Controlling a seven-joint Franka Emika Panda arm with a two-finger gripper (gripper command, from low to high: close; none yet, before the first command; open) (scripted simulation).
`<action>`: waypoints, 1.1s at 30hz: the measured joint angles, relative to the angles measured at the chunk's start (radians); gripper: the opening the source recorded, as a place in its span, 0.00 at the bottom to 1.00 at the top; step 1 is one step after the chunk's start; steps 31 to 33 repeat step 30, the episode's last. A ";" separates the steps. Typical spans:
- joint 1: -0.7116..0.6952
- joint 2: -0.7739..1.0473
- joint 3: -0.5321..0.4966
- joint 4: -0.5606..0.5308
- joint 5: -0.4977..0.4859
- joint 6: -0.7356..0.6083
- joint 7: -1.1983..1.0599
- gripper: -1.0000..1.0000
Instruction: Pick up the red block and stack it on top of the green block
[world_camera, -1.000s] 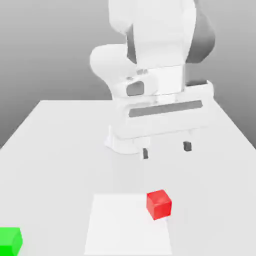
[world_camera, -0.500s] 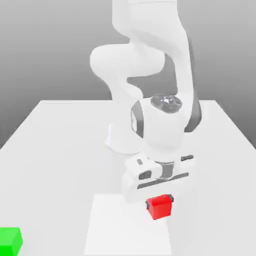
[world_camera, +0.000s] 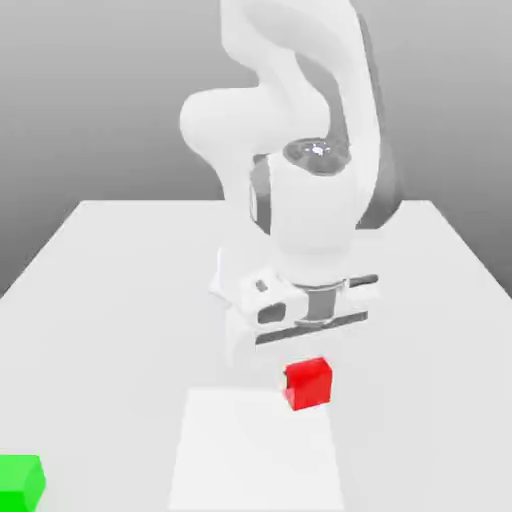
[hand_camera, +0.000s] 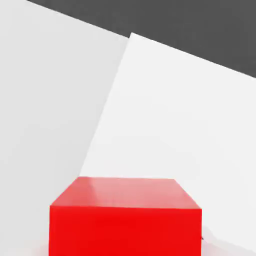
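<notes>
My pincer (world_camera: 306, 378) is shut on the red block (world_camera: 312, 386), with the block squeezed between its two sides. It is open only as wide as the block. A second ago my pincer was wide open and up above the block, holding nothing. The block sat on the counter (world_camera: 430, 380) then, by the right edge of the flat white square (world_camera: 258, 455) in the exterior view. Half a second ago my pincer was down around the block.

Now the block is in a new spot. In the exterior view it shows higher up and a bit more to the left than before, and my arm (world_camera: 312, 215) has come up with it. The block looks lifted, but I cannot tell how much air is under it. It shows near the far right corner of the white square. The green block (world_camera: 18, 486) has not moved. It sits at the near left of the exterior view, well apart from the red one, and part of it is cut off. The red block is not on it.

The hand view gives me a close look at the red block's flat top and one big side. It also shows a white corner of the square and a dark grey part (hand_camera: 200, 30) past a straight edge.
</notes>
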 joint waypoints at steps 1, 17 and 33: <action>-0.021 0.013 -0.008 0.023 0.003 -0.013 -0.032 0.00; -0.321 0.198 -0.142 0.382 0.076 -0.194 -0.575 0.00; -0.435 0.357 -0.140 0.495 0.136 -0.126 -0.770 1.00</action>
